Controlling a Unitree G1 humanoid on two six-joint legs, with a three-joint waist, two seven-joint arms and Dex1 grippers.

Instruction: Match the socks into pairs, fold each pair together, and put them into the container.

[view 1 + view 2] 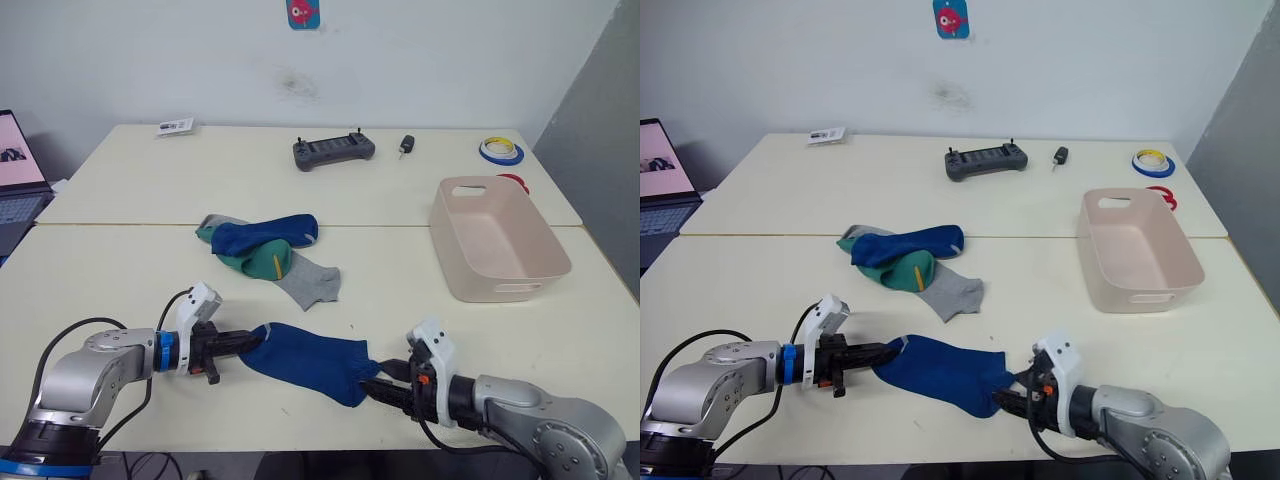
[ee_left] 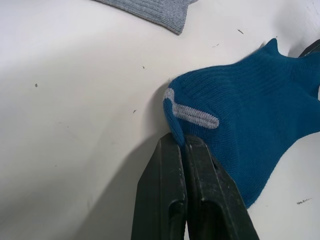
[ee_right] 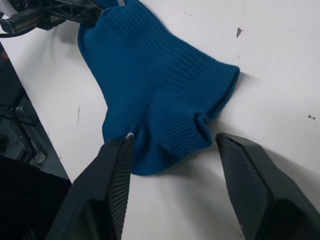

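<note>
A dark blue sock [image 1: 310, 362] lies flat near the table's front edge, stretched between my two grippers. My left gripper [image 1: 250, 343] is shut on its grey-striped end [image 2: 192, 114]. At the sock's other end [image 3: 170, 100] my right gripper [image 1: 375, 385] is open, one finger on each side of the fabric. Further back lies a heap of socks: another dark blue sock [image 1: 265, 235] on top, a green sock [image 1: 258, 262] with a yellow mark under it, and a light grey sock [image 1: 310, 280] sticking out to the right. The pink-beige container [image 1: 500, 288] stands empty at the right.
At the table's far side lie a dark game controller [image 1: 333, 150], a car key [image 1: 406, 146], tape rolls [image 1: 500, 151] and a small card [image 1: 175, 126]. A laptop [image 1: 15, 170] stands off the table's left edge. A seam runs across the tabletop behind the sock heap.
</note>
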